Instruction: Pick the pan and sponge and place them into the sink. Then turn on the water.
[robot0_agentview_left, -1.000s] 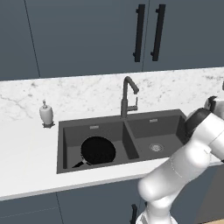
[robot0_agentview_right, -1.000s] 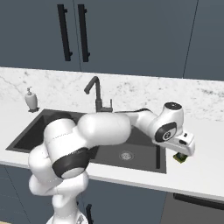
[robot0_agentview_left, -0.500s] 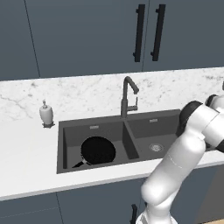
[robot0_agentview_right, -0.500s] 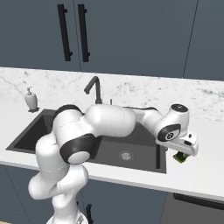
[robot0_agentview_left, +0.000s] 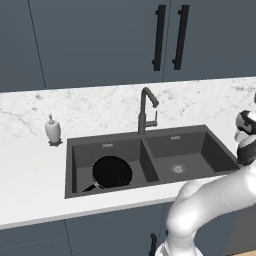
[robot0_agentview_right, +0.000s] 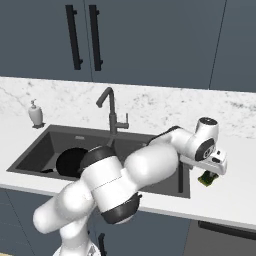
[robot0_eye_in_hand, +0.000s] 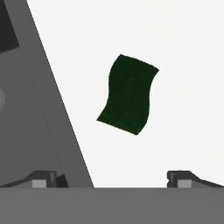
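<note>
My gripper (robot0_eye_in_hand: 112, 177) hangs over the white counter (robot0_agentview_right: 235, 200) just past the right edge of the sink (robot0_agentview_right: 165, 182), with its fingers (robot0_eye_in_hand: 43, 178) set wide apart and nothing between them. Straight below it lies the sponge (robot0_eye_in_hand: 127, 94), green side up, flat on the counter close to the sink's right rim and near the counter's front edge; from the right base camera I see the sponge (robot0_agentview_right: 207, 178) peeking out just under my hand, and it is apart from my fingertips rather than touched by them. The pan (robot0_agentview_left: 112, 171) sits in the left basin, on the basin floor toward its front, with its thin handle pointing to the front left corner; the right base camera shows part of the pan (robot0_agentview_right: 70, 160) behind my arm. The right basin holds only its round metal drain (robot0_agentview_left: 178, 168). The dark faucet (robot0_agentview_left: 146, 110) stands at the back rim over the divider, spout pointing straight forward, and I see no stream coming from it. A white soap bottle (robot0_agentview_left: 52, 130) stands on the counter beside the sink's back left corner
</note>
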